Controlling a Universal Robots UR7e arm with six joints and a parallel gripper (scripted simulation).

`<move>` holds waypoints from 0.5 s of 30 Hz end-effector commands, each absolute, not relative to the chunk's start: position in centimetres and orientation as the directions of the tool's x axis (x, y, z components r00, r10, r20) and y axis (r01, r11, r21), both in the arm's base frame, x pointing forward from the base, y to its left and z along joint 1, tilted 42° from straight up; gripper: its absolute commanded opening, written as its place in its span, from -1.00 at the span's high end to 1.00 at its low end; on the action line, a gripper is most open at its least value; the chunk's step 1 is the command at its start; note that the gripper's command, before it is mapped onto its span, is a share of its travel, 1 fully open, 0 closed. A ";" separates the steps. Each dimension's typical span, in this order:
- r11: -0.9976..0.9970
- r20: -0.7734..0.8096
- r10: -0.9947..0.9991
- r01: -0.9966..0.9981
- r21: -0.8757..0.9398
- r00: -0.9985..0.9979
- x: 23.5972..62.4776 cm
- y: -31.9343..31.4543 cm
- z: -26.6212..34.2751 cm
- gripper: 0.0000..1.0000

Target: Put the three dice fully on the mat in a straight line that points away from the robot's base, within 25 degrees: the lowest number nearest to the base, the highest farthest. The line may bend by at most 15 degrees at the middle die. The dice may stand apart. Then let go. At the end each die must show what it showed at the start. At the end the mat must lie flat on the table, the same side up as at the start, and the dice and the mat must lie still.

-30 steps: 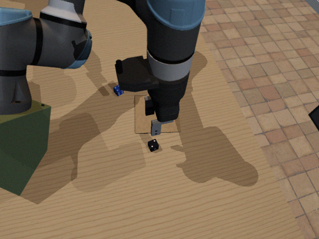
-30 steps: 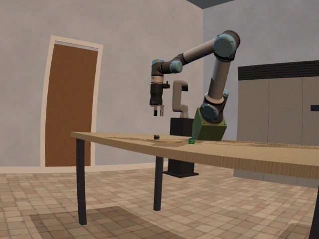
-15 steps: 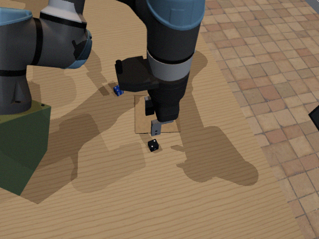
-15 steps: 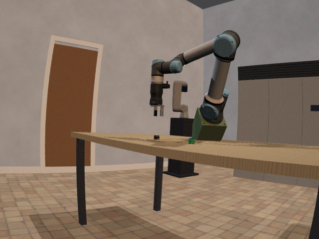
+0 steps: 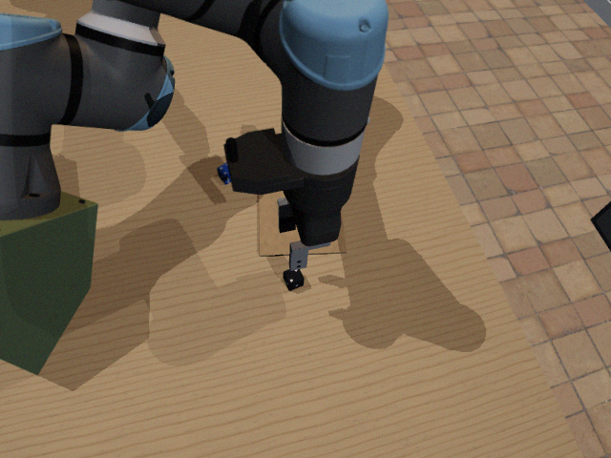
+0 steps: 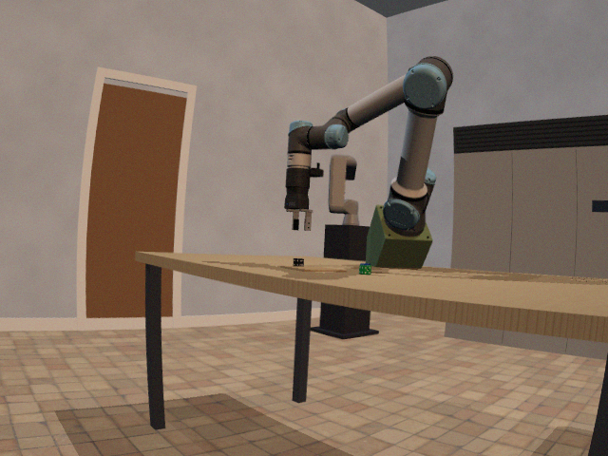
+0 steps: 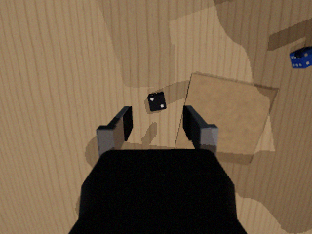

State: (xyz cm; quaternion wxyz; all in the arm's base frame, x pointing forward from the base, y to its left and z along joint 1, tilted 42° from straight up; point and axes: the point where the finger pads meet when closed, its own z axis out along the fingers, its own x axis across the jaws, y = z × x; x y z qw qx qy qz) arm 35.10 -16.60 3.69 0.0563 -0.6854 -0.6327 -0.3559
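Observation:
A black die (image 5: pixel 293 280) lies on the wooden table just off the near edge of the tan mat (image 5: pixel 296 231); in the wrist view the black die (image 7: pixel 156 100) shows two white pips and sits left of the mat (image 7: pixel 226 117). My gripper (image 7: pixel 157 116) is open and empty, high above the black die, as the side view shows (image 6: pixel 299 221). A blue die (image 5: pixel 223 173) lies on the table behind the mat, partly hidden by my wrist, and shows in the wrist view (image 7: pixel 301 58). A green die (image 6: pixel 365 269) lies on the table near the base.
The green robot pedestal (image 5: pixel 39 285) stands at the table's left. The table edge runs along the right, with tiled floor beyond. A second grey arm on a black stand (image 6: pixel 343 216) is behind the table.

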 end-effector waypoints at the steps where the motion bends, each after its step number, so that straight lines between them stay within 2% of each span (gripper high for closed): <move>1: -0.193 0.560 0.827 0.907 0.373 -0.054 36.0 -15.4 2.1 -1.00; 15: -0.193 0.560 0.827 0.907 0.373 -0.054 38.1 -12.8 -1.6 -1.00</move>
